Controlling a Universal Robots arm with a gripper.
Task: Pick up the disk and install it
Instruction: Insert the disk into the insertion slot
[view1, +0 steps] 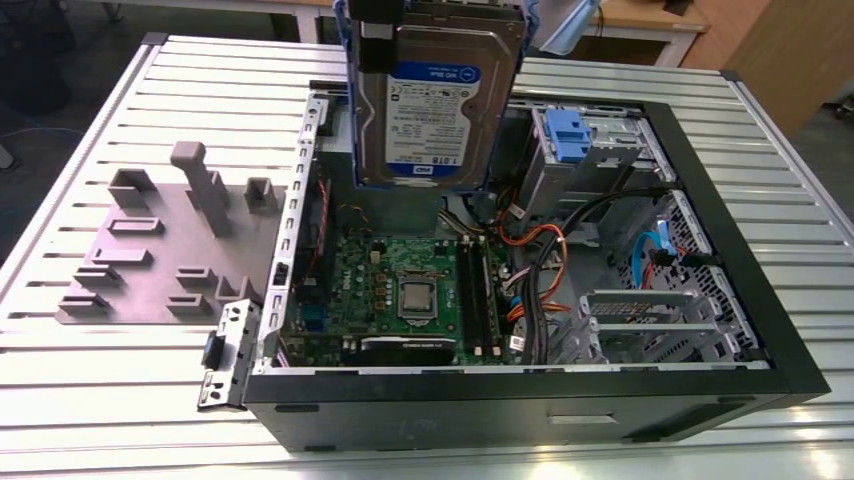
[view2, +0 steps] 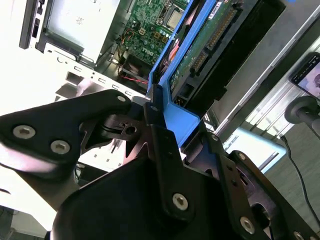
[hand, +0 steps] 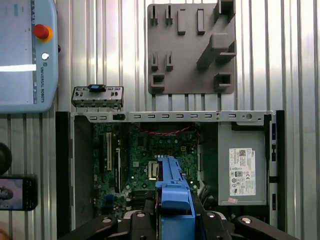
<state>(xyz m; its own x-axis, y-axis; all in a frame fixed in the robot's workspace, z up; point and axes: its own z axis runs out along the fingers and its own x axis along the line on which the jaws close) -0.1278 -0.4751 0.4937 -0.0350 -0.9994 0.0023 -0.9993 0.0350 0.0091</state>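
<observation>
The disk (view1: 434, 100) is a silver hard drive with a white-and-blue label in a bright blue carrier bracket. It hangs upright, label facing the exterior camera, above the far side of the open computer case (view1: 534, 405). In the second wrist view my gripper (view2: 165, 120) is shut on the end of the blue carrier, and the disk (view2: 212, 47) stretches away from the black fingers (view2: 162, 150) toward the case. In the first wrist view the blue carrier (hand: 172, 182) points down over the motherboard (hand: 135, 160), with the gripper (hand: 172, 220) clamped around it.
Inside the case are the motherboard (view1: 400, 290), cables, a drive bay with a small blue latch (view1: 567, 135) and a grey power supply (hand: 242, 170). A grey fixture plate (view1: 147, 250) lies beside the case. A teach pendant (hand: 25, 55) and a phone (hand: 17, 192) rest on the slatted table.
</observation>
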